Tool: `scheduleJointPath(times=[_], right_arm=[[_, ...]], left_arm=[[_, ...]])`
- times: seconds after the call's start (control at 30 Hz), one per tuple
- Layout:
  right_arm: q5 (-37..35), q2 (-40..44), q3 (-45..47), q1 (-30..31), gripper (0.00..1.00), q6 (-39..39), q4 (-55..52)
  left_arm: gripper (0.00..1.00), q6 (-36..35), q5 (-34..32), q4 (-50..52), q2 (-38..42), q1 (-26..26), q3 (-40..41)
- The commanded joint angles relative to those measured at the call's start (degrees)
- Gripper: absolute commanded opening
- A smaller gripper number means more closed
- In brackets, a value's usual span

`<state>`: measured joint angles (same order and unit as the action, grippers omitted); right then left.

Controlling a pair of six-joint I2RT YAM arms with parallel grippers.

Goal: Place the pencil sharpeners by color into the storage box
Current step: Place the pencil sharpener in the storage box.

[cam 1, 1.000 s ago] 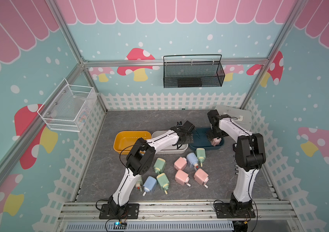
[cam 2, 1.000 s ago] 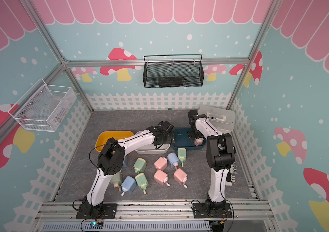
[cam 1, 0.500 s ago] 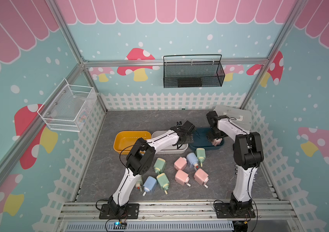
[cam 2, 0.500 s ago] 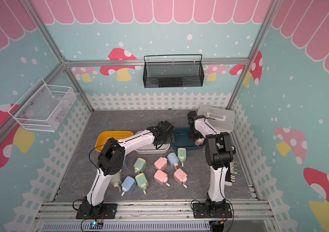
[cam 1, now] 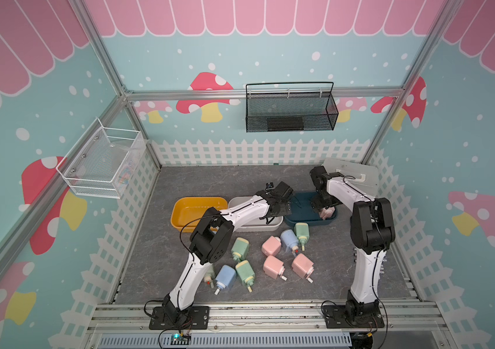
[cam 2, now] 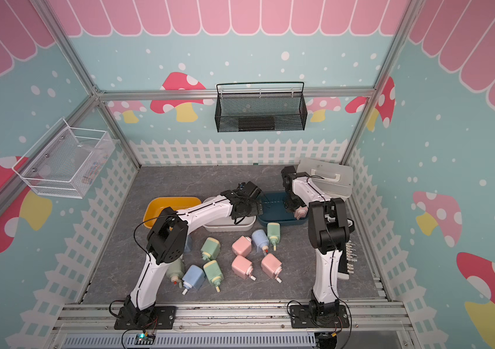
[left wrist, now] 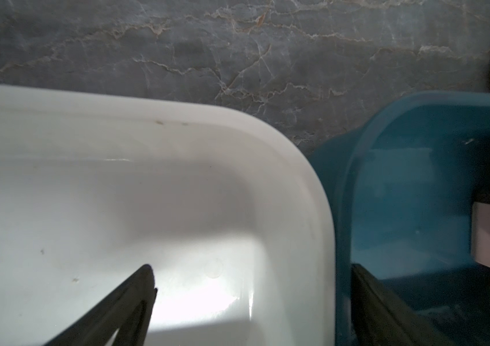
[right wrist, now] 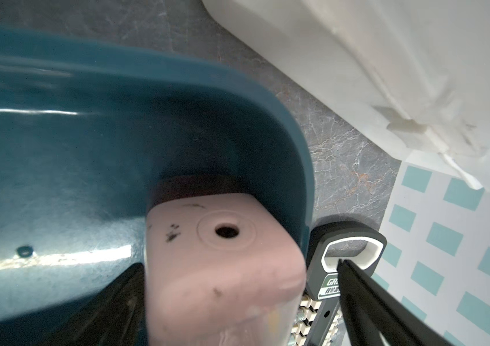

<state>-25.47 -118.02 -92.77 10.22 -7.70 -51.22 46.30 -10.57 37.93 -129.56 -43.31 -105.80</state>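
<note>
A pink pencil sharpener (right wrist: 222, 263) stands in the end corner of the teal storage box (cam 1: 300, 220), also seen in a top view (cam 1: 326, 213). My right gripper (right wrist: 237, 266) is open around it, one finger inside the box and the other outside its wall. My left gripper (left wrist: 252, 269) is open and empty over the end of the white box (left wrist: 118, 194), next to the teal one. The yellow box (cam 1: 197, 208) is at the left of the row. Several pink (cam 1: 273, 267), green (cam 1: 240, 247) and blue (cam 1: 225, 276) sharpeners lie on the table in front.
A white lidded case (cam 1: 352, 178) leans at the back right. A black-handled tool rack (cam 2: 347, 256) lies by the right arm's base. A black wire basket (cam 1: 290, 111) hangs on the back wall and a white mesh basket (cam 1: 101, 163) on the left wall. A white fence rings the table.
The right arm's elbow has drifted slightly left while its gripper stays at the pink sharpener in the teal box. The left arm has not moved.
</note>
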Motion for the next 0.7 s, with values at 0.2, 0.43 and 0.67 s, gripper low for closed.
scheduleJointPath(times=[0.2,0.43,0.67], right_arm=[[4.8,-0.6,-1.7,0.2,0.98,1.5,-1.2],[3.9,0.1,-1.4,0.3,0.98,2.3,-2.4],[6.6,5.6,-0.2,0.9,0.98,2.2,-2.1]], left_arm=[[0.99,0.0,-0.6,0.9,0.9,-1.8,-0.8],[0.99,-0.7,0.7,0.8,1.8,-1.8,-0.8],[0.99,-6.1,1.2,0.4,3.7,-2.6,-1.5]])
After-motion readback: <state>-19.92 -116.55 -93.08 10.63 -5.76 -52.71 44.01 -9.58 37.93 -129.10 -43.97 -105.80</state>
